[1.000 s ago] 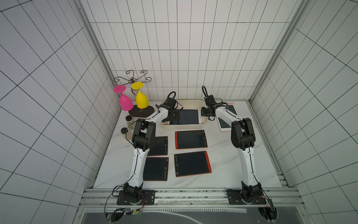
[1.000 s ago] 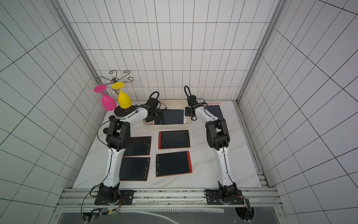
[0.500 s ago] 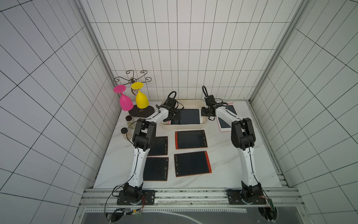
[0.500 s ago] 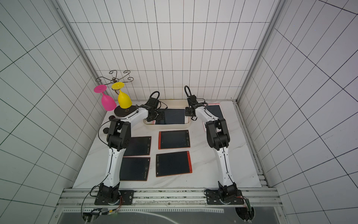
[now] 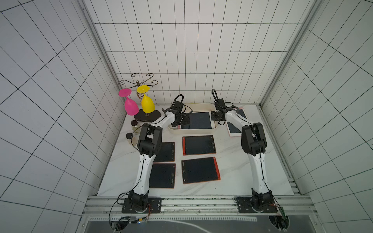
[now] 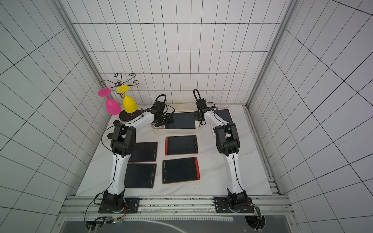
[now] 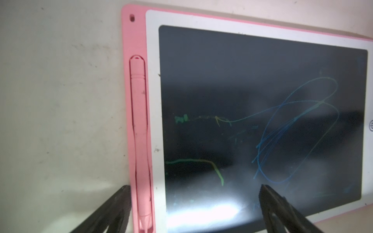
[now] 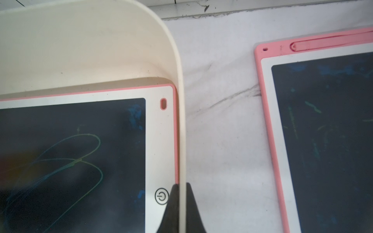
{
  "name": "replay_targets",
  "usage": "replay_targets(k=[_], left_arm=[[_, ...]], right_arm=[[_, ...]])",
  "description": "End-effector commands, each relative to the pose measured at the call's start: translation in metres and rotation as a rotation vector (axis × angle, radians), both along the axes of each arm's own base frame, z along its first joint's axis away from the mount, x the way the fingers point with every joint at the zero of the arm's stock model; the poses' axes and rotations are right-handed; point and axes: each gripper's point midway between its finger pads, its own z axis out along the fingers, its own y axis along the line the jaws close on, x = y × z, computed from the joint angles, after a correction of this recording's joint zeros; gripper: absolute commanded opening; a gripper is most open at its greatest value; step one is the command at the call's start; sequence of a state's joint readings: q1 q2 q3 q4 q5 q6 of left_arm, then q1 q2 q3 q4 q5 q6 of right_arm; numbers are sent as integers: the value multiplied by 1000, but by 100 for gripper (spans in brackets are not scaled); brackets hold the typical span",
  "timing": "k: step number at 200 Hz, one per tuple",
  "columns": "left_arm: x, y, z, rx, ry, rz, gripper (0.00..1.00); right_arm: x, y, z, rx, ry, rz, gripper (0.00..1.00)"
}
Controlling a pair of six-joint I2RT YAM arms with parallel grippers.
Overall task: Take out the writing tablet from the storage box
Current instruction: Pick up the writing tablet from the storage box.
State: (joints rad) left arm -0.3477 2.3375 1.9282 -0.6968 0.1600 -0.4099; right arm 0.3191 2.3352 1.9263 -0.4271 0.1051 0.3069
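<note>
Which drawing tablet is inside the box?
The pink-framed tablet lying in the cream storage box. The other pink tablet and the four black tablets lie outside it.

Each arm was white along its long links — left arm [image 5: 144,171], right arm [image 5: 259,171] — with bulky black housings at the joints, small dark screws down the white shells and a flat black base plate [image 5: 155,205]. Black cables looped at both wrists. The left gripper [image 7: 194,186] and right gripper [image 8: 182,184] had matte black, tapering fingers.
</note>
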Motion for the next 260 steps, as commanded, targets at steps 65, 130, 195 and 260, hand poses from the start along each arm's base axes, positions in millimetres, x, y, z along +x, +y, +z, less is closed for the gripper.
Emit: replay_targets(k=[65, 130, 195, 260], left_arm=[[-14, -59, 98, -269, -96, -115, 97], [-20, -64, 122, -339, -116, -116, 97], [-22, -64, 127, -425, -104, -98, 97], [-16, -50, 138, -419, -135, -73, 97]], right_arm=[[3, 34, -6, 74, 9, 51, 0], [3, 34, -8, 76, 14, 48, 0], [2, 32, -9, 73, 15, 44, 0], [2, 32, -11, 71, 19, 43, 0]])
